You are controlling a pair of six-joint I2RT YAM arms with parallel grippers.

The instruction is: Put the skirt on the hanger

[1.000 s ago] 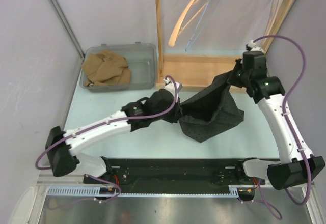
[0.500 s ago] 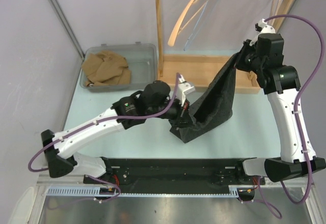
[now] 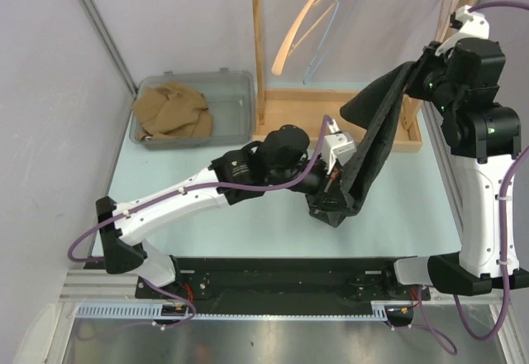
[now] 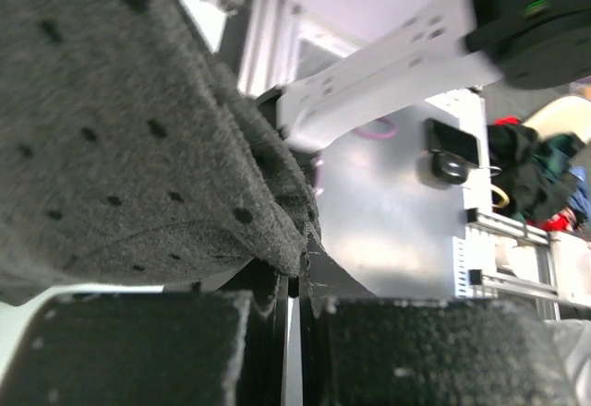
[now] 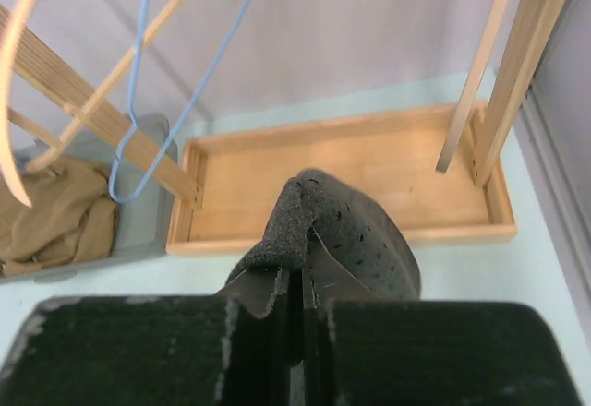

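The skirt (image 3: pixel 374 136) is dark grey with black dots and hangs stretched in the air between both grippers. My right gripper (image 3: pixel 413 76) is shut on its upper edge, high at the right, in front of the wooden rack. In the right wrist view the cloth (image 5: pixel 342 231) bunches between the closed fingers. My left gripper (image 3: pixel 337 189) is shut on the lower edge, above the table. In the left wrist view the skirt (image 4: pixel 120 138) fills the upper left. A wooden hanger (image 3: pixel 306 21) and a blue wire hanger (image 3: pixel 331 29) hang from the rack's top.
A grey bin (image 3: pixel 235 103) at the back left holds a tan cloth (image 3: pixel 172 112). The wooden rack has a tray base (image 3: pixel 297 112) and upright posts (image 3: pixel 258 50). The right arm rises along the right edge.
Both arms have risen. The right gripper moved up and right with the skirt's top; the left moved right and up with its lower edge. The skirt went from sagging to hanging stretched.
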